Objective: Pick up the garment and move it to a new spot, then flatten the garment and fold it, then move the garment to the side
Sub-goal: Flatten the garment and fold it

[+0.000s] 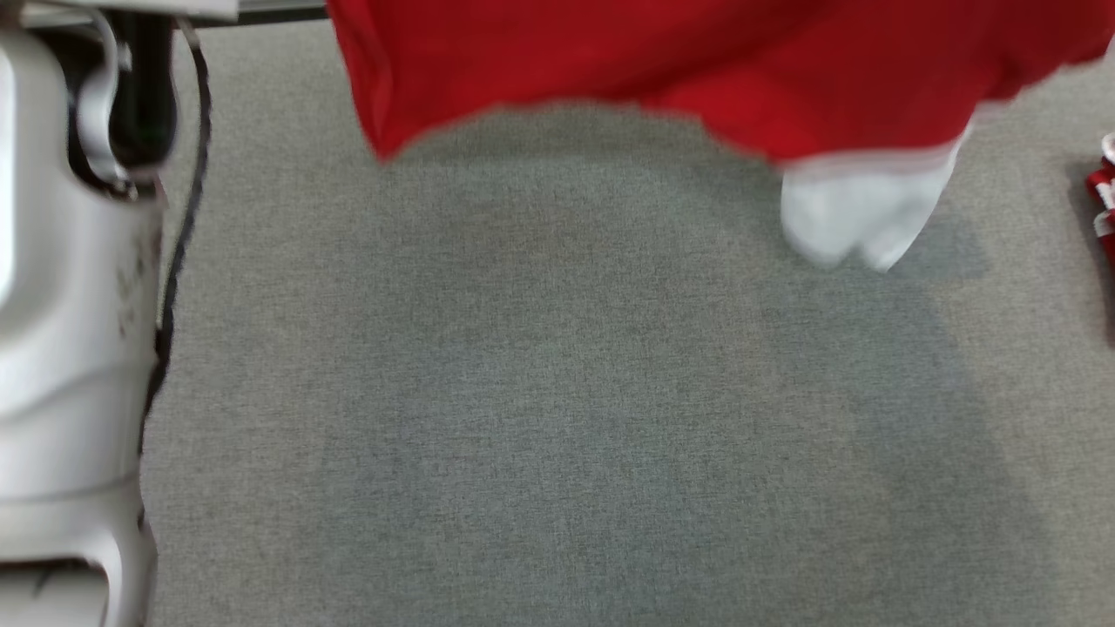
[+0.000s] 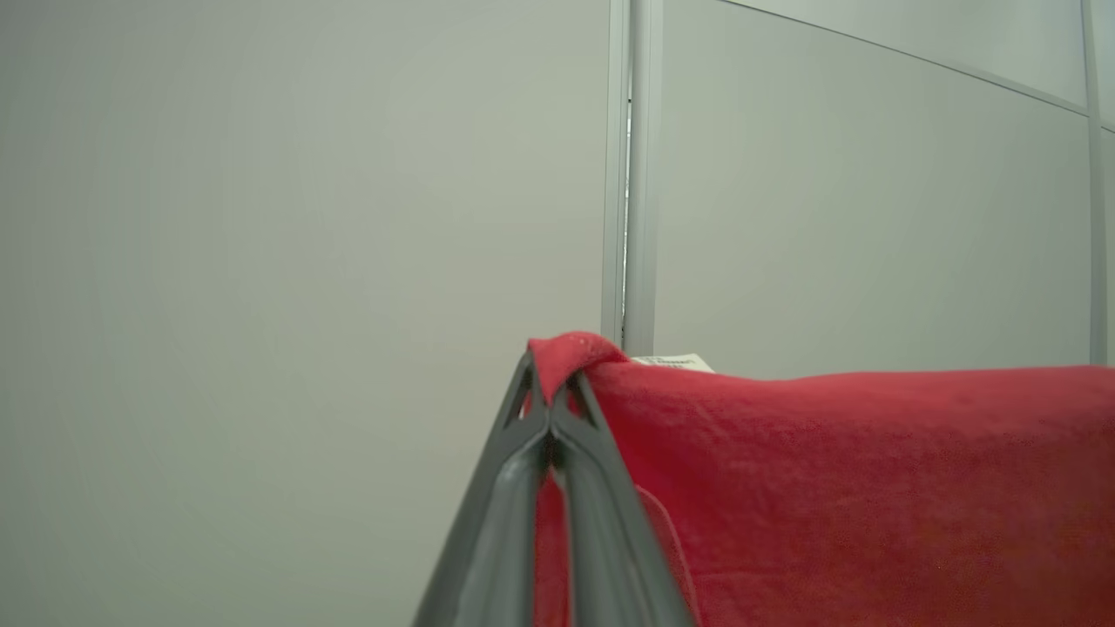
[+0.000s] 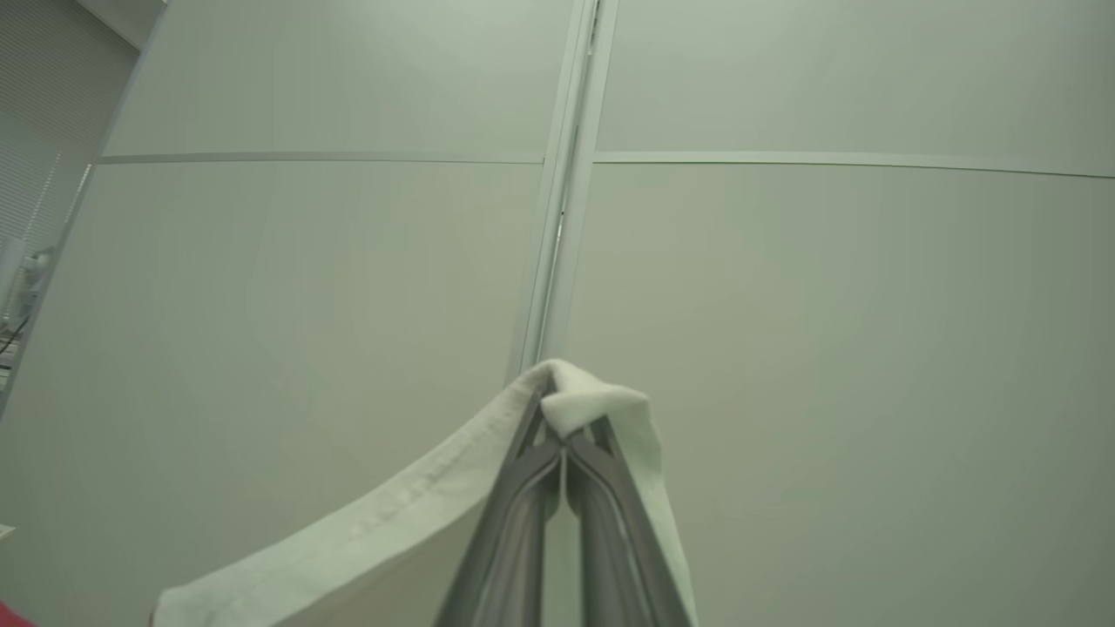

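Observation:
The garment (image 1: 697, 78) is red with white parts and hangs in the air across the top of the head view, its white sleeve (image 1: 858, 205) dangling at the right. In the left wrist view my left gripper (image 2: 550, 402) is shut on a red corner of the garment (image 2: 827, 488), which stretches away to the right. A white edge of the garment (image 3: 392, 531) is pinched in my right gripper (image 3: 562, 416), shut, and trails down to the left. Both grippers point toward a pale wall.
Grey fabric-covered table surface (image 1: 557, 418) lies below the hanging cloth. My white body with a dark cable (image 1: 174, 261) fills the left edge. Another red and white item (image 1: 1103, 205) lies at the far right edge. Pale wall panels (image 3: 784, 279) stand ahead.

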